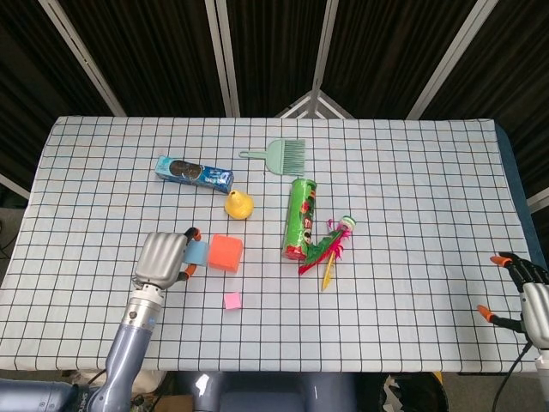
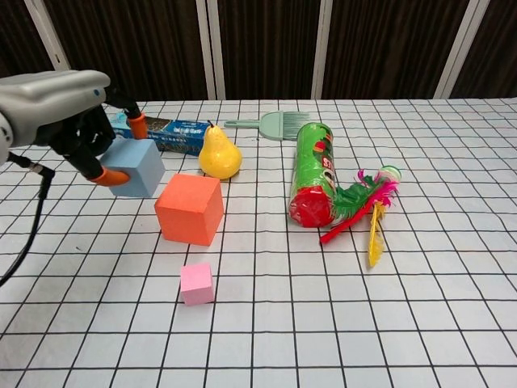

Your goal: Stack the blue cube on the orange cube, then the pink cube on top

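Table [image 1: 412, 283], covered in a checked cloth, carries everything. Left hand [image 2: 77, 121] has its fingers closed around the blue cube [image 2: 136, 168], holding it clear of the cloth, up and to the left of the orange cube [image 2: 190, 208], presumably so it can pass over that cube's top face. Right hand [image 1: 525, 292] rests idle at the table's right edge, fingers apart and holding nothing. Green can [image 2: 313, 171] lies on its side, well right of the stacking spot. Pink cube [image 2: 196, 283] sits smallest, just in front of the orange one, waiting its turn
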Available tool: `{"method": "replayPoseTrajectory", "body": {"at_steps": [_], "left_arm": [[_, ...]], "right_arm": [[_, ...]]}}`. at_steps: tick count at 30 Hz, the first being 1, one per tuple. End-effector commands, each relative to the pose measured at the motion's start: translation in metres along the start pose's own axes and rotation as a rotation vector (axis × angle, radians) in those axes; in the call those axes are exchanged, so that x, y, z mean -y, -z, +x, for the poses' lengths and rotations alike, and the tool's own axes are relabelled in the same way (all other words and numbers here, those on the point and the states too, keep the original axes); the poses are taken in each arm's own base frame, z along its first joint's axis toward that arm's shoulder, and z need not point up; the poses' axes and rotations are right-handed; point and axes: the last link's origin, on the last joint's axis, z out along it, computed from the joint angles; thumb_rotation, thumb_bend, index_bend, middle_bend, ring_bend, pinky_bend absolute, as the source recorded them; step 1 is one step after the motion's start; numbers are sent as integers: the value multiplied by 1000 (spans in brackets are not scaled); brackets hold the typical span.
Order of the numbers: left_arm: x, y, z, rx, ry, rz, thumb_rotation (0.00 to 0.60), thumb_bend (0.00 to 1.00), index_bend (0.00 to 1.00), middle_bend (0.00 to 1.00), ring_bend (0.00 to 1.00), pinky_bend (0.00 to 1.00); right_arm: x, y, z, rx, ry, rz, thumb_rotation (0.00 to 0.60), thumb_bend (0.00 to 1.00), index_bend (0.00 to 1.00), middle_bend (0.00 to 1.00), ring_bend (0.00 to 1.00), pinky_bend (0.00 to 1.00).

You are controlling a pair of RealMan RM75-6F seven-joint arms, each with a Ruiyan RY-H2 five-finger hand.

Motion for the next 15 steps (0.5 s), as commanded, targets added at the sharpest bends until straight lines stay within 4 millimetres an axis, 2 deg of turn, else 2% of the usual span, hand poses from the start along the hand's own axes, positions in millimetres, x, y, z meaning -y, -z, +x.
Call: {"method": "replayPoseTrajectory", "body": {"at_steps": [1, 9, 15], "left_arm": [[-21, -10, 3, 0, -18, -5, 600, 342, 441, 826, 710, 868], [-46, -21, 3, 15, -73, -23, 600, 342, 443, 822, 708, 864], [-51, -28, 2, 33, -76, -8, 600, 342, 443, 821, 707, 863]], "right_arm": [[-1, 0, 0, -2, -1, -3, 600, 170, 251, 202, 194, 199], [-3, 0, 1, -4, -6, -9, 600, 170, 251, 202, 194, 200], [-4, 0, 2, -10, -12, -13, 600, 170, 251, 202, 194, 199]]}}
